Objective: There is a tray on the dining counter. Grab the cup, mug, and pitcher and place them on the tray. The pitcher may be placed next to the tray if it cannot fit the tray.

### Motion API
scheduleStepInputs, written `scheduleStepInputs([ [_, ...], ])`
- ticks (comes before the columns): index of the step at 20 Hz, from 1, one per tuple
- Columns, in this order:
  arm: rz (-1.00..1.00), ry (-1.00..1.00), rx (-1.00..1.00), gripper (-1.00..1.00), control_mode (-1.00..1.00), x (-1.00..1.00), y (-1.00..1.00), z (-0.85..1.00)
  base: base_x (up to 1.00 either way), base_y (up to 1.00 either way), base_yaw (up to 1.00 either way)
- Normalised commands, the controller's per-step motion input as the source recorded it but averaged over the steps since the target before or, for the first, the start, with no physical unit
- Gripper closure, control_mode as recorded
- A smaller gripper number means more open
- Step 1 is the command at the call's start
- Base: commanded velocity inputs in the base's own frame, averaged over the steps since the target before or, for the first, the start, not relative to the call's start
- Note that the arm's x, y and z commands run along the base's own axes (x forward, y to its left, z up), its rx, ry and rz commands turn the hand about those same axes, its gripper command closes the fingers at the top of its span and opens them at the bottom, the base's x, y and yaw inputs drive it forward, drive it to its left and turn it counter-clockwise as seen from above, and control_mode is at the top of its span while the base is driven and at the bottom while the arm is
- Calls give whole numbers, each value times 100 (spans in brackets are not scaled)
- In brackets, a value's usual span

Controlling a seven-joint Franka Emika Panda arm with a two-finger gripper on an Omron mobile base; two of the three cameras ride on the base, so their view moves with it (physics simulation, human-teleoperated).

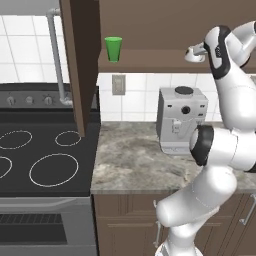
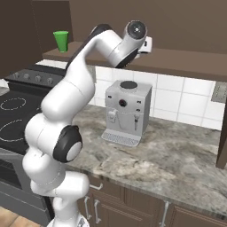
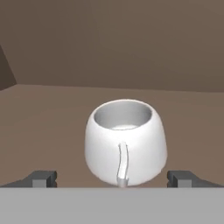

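Note:
The white mug (image 3: 126, 142) stands upright on a brown shelf (image 3: 43, 122), its handle turned toward the hand camera. My gripper (image 3: 113, 179) is open, level with the mug's base, with one fingertip on each side of it and a gap to the mug on both sides. The green cup (image 1: 113, 49) (image 2: 61, 41) stands further left on the same shelf (image 1: 150, 60), well apart from the hand. My arm reaches up to the shelf at the upper right of the left base view. The tray, the dining counter and the pitcher are out of view.
A grey coffee machine (image 1: 182, 120) (image 2: 127, 111) stands on the marbled counter (image 1: 135, 160) below the shelf. A black stove (image 1: 45, 155) lies to the left. A tall brown cabinet panel (image 1: 80, 60) hangs between the stove and the shelf.

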Motion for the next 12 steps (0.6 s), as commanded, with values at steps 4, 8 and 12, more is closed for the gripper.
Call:
scheduleStepInputs([
  [4,0,0,0,-100,-100,14,-5,-5,0,0,0],
  [8,0,0,0,-100,-100,13,-2,-5,0,0,0],
  [12,0,0,0,-100,-100,9,-2,-3,0,0,0],
])
